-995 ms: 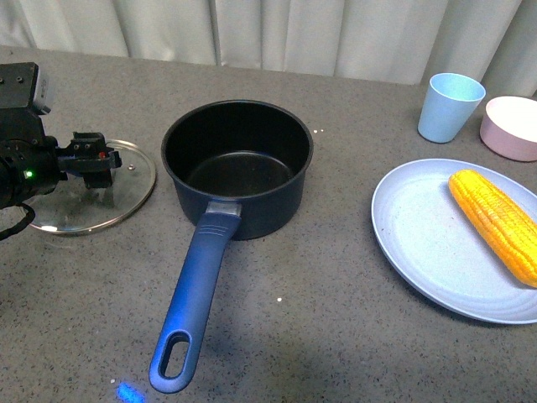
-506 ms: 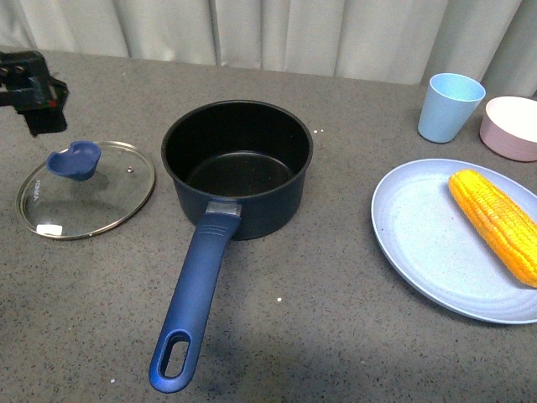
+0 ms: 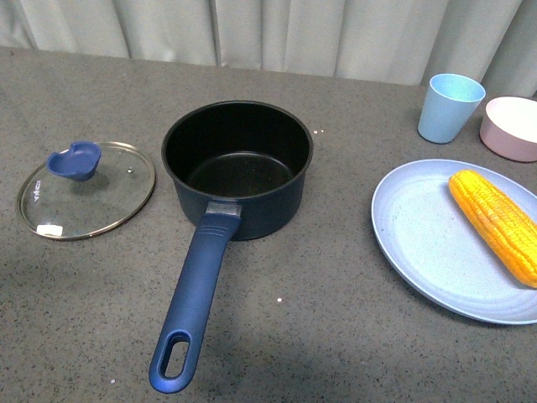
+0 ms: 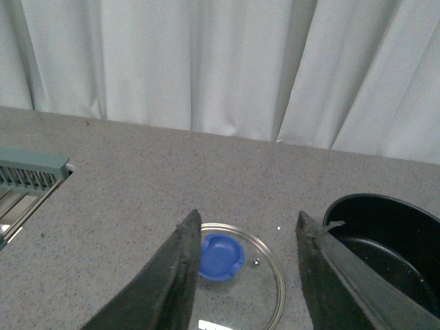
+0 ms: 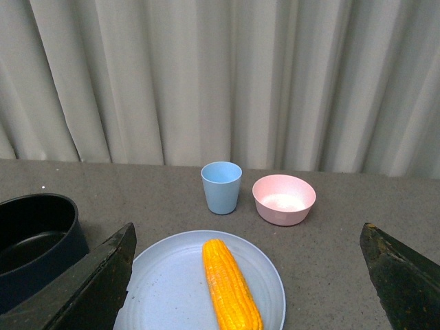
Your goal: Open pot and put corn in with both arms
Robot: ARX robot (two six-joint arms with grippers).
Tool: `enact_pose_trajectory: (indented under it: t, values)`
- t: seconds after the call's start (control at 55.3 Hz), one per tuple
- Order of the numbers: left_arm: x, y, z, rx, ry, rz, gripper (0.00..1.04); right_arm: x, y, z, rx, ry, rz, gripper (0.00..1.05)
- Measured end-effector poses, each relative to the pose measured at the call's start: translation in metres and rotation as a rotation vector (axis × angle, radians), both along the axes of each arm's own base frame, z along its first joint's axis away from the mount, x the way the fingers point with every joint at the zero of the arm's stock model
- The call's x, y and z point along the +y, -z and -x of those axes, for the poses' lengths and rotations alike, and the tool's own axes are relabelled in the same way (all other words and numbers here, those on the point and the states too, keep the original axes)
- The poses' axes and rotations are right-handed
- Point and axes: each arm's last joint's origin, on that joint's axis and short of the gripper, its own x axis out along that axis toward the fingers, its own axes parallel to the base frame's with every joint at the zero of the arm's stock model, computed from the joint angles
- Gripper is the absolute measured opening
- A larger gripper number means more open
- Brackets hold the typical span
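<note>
Nearest each wrist camera, the two end effectors, neither visible from the front: left end effector [image 4: 247, 218] with jaws spread apart and gripping nothing, raised above the speckled grey surface [image 3: 336, 319]; right end effector [image 5: 247, 230] likewise spread wide and empty, raised over the surface's right side. Across the surface in the front view, near to far: first the oval-holed tip of the long blue handle [image 3: 191, 315], pointing toward the robot and slightly left; then the pot [image 3: 237, 164] itself, upright at the middle, uncovered, black inside with nothing in it; just beside it on the left, not touching, the glass lid [image 3: 92, 197] lying flat with its blue knob [image 3: 75, 159] up; to the pot's right, well apart, a pale blue plate [image 3: 419, 243] carrying the corn [image 3: 495, 225], lying on its side along the plate's right half, not yet in the pot; farther back on the right, a light blue cup [image 3: 450, 107] standing upright with a pink bowl [image 3: 512, 126] just beside it; in the left wrist view, a green slatted object [image 4: 31, 177] only partly in frame, well apart from the lid; farthest of all, pale pleated curtains [image 3: 277, 34] along the back edge.
</note>
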Motion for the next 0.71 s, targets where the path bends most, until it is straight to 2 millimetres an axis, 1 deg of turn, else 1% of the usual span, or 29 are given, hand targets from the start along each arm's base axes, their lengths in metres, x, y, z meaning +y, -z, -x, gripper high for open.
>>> enact_pose_trajectory:
  t: [0.109,0.163,0.235,0.326,0.434,0.705]
  values:
    - [0.000,-0.002,0.013,0.006,-0.001,-0.003,0.24,0.000,0.000,0.000,0.000,0.000,0.000,0.95]
    - [0.000,-0.003,0.017,0.007,-0.001,-0.005,0.17,0.000,0.000,0.000,0.000,0.000,0.000,0.95]
    - [0.000,-0.005,0.023,0.007,-0.001,-0.005,0.04,0.000,0.000,0.000,0.000,0.000,0.000,0.95]
    - [0.000,-0.009,0.030,0.021,-0.002,-0.006,0.04,0.000,0.000,0.000,0.000,0.000,0.000,0.95]
    - [0.000,-0.017,0.038,-0.002,0.000,-0.006,0.04,0.000,0.000,0.000,0.000,0.000,0.000,0.95]
    - [0.000,-0.020,0.053,-0.007,-0.001,-0.006,0.04,0.000,0.000,0.000,0.000,0.000,0.000,0.95]
